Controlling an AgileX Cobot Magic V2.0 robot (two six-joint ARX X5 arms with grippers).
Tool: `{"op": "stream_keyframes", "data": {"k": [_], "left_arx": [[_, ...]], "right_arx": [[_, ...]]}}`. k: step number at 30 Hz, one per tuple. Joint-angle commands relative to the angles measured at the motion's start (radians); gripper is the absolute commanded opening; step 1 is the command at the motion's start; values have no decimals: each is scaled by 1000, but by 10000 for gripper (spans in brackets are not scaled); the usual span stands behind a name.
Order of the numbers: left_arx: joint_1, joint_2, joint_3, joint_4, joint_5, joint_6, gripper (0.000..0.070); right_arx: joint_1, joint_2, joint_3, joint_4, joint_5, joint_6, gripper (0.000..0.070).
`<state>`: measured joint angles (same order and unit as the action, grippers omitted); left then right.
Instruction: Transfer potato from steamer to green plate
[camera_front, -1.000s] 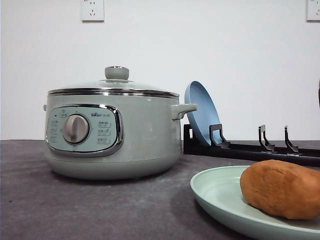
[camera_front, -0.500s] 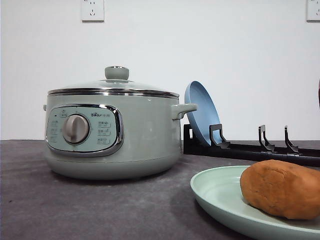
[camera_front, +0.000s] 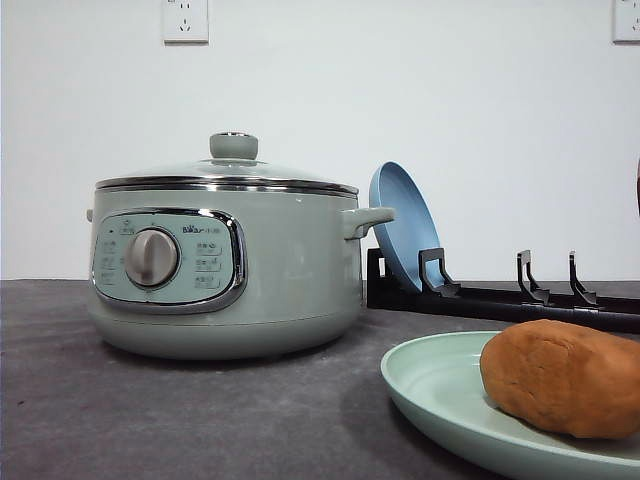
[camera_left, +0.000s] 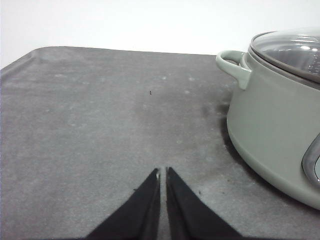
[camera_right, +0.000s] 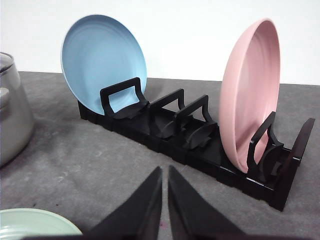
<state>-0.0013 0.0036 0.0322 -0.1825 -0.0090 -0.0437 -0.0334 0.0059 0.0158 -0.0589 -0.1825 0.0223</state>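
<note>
Orange-brown potato (camera_front: 568, 378) sits on the green plate (camera_front: 440, 385), right of the lidded steamer (camera_front: 225, 265). Left gripper (camera_left: 163, 172) hovers beside the steamer with fingers pressed together, empty; right gripper (camera_right: 165, 172) likewise, facing the dish rack (camera_right: 200, 142).

I count one potato (camera_front: 565, 378) and one steamer (camera_front: 228, 262). Plates: three, namely green plate (camera_front: 440, 390), blue plate (camera_right: 102, 60) and pink plate (camera_right: 250, 95). One rack (camera_right: 200, 140); my two end effectors, left (camera_left: 162, 172) and right (camera_right: 165, 170).

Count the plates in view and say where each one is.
3. The green plate lies flat on the table, with the potato on it. The blue plate and the pink plate stand upright at opposite ends of the black rack. None seem hidden.
</note>
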Motion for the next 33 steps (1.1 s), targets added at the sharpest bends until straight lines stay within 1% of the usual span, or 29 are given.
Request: {"op": "stream_keyframes", "data": {"k": [1,33], "left_arx": [[-1,0,-20,-6,-3,-2,16],[-1,0,-20,-6,-3,-2,16]], "right_arx": [[1,-2,-4,14,0,-8,9],[1,-2,-5,14,0,-8,9]]}}
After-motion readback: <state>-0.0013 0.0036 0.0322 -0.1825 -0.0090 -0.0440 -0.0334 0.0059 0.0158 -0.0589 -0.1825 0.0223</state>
